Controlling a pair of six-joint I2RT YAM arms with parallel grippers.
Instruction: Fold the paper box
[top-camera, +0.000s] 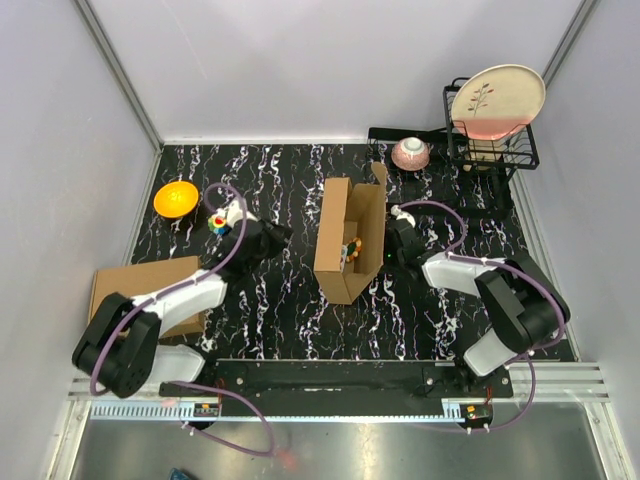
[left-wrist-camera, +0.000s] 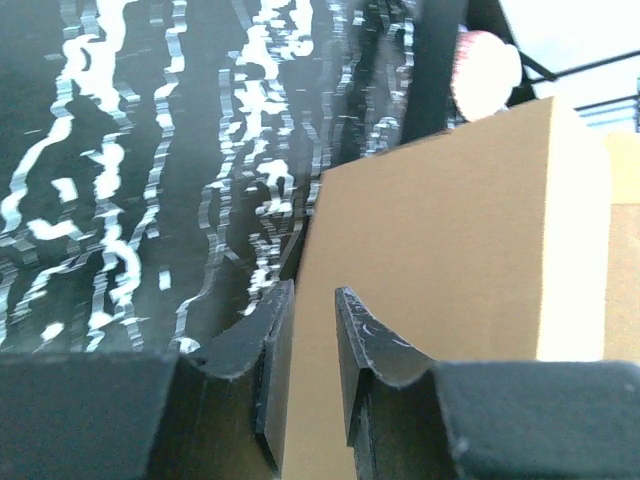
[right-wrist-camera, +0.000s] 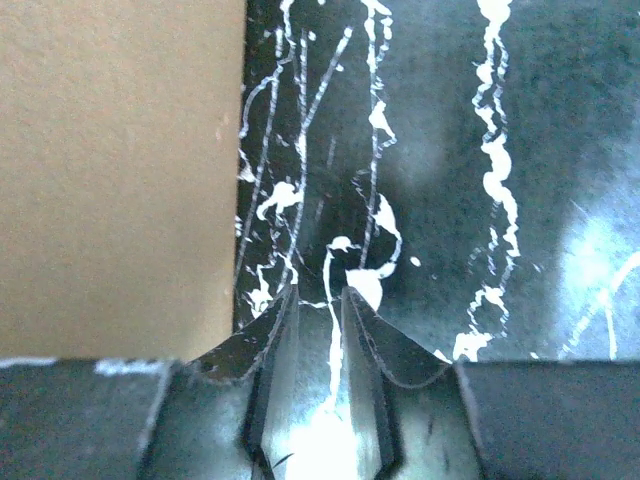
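The paper box (top-camera: 345, 240) stands in the middle of the black marbled table. It is plain brown cardboard, open on top, with one flap sticking up at its far end. Small colourful objects (top-camera: 352, 250) lie inside it. My left gripper (top-camera: 278, 238) hovers just left of the box. In the left wrist view its jaws (left-wrist-camera: 312, 295) stand a narrow gap apart with nothing between them, facing the box wall (left-wrist-camera: 450, 230). My right gripper (top-camera: 397, 242) is close to the box's right side. Its jaws (right-wrist-camera: 320, 292) are slightly apart over bare table, with the box wall (right-wrist-camera: 120, 170) to their left.
An orange bowl (top-camera: 175, 198) and a small colourful toy (top-camera: 218, 222) sit at the far left. A second brown carton (top-camera: 140, 290) lies by the left arm. A pink bowl (top-camera: 411, 153) and a black wire rack (top-camera: 492, 150) holding a plate (top-camera: 497, 100) stand at the back right.
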